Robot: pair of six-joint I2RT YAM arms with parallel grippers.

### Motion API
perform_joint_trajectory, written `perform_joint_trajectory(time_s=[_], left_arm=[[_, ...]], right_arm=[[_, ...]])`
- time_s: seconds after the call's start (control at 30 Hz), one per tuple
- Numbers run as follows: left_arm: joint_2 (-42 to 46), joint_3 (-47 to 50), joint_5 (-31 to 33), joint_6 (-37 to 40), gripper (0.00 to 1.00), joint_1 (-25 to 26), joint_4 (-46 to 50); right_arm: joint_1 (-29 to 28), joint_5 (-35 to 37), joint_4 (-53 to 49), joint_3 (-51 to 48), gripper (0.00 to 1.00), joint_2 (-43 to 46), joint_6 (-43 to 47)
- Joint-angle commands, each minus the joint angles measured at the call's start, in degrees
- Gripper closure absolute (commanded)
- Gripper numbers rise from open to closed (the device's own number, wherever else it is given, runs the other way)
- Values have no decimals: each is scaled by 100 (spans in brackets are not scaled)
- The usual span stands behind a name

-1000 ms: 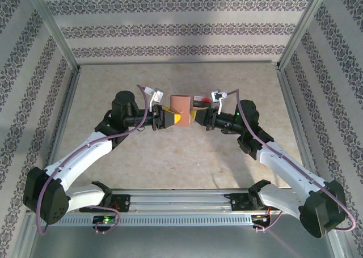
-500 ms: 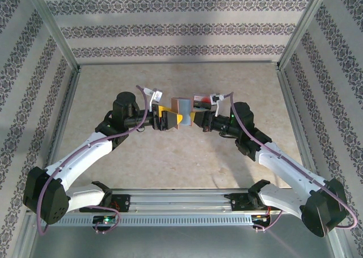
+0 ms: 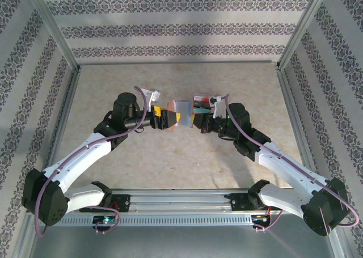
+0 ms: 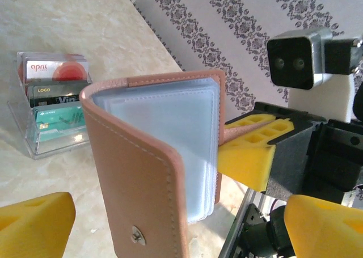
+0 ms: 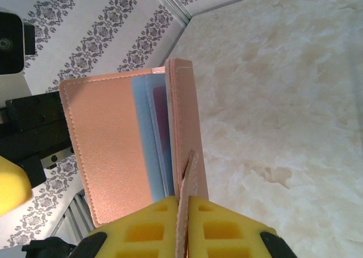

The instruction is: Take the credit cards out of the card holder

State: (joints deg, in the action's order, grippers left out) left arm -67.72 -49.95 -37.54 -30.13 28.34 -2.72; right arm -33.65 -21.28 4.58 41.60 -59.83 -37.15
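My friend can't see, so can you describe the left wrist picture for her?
A pinkish-brown leather card holder stands half open, its tab pinched by the right gripper. The open left gripper flanks it; behind, a clear box on the table holds credit cards.

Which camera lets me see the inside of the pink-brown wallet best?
The left wrist camera. There the card holder stands open, its pale blue pockets and snap stud plain. The right wrist camera sees it edge-on, its tab pinched by the right gripper. From the top camera it looks small and far.
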Motion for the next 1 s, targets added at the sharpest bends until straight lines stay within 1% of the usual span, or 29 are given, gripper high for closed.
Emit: perform_joint_trajectory(time_s=[0.0, 0.07, 0.1, 0.3, 0.47, 0.53, 0.77, 0.8, 0.87, 0.97], left_arm=[[-105, -213, 103, 129, 7, 138, 157], [-146, -226, 124, 147, 7, 153, 161], [-166, -239, 135, 148, 9, 150, 160], [-376, -259, 203, 69, 33, 185, 158], [-484, -259, 190, 44, 46, 208, 126], [-509, -261, 177, 31, 48, 218, 107], [-564, -251, 170, 25, 48, 217, 93], [-604, -245, 152, 16, 49, 216, 71], [-786, -262, 43, -61, 62, 228, -85], [-938, -321, -32, -115, 71, 250, -187]], right_arm=[[-68, 48, 181, 236, 100, 16, 52], [-78, 27, 188, 273, 100, 1, 24], [-95, 48, 169, 299, 100, -8, 15], [-337, 694, -507, 638, 100, -18, 197], [-371, 1121, -1079, 916, 100, -70, 190], [-376, 1255, -1210, 980, 100, -64, 181], [-362, 1488, -1434, 1097, 100, -22, 181], [-362, 1487, -1443, 1107, 100, -22, 188], [-354, 1412, -1465, 1191, 100, -29, 199], [-346, 1288, -1452, 1231, 100, -67, 190]])
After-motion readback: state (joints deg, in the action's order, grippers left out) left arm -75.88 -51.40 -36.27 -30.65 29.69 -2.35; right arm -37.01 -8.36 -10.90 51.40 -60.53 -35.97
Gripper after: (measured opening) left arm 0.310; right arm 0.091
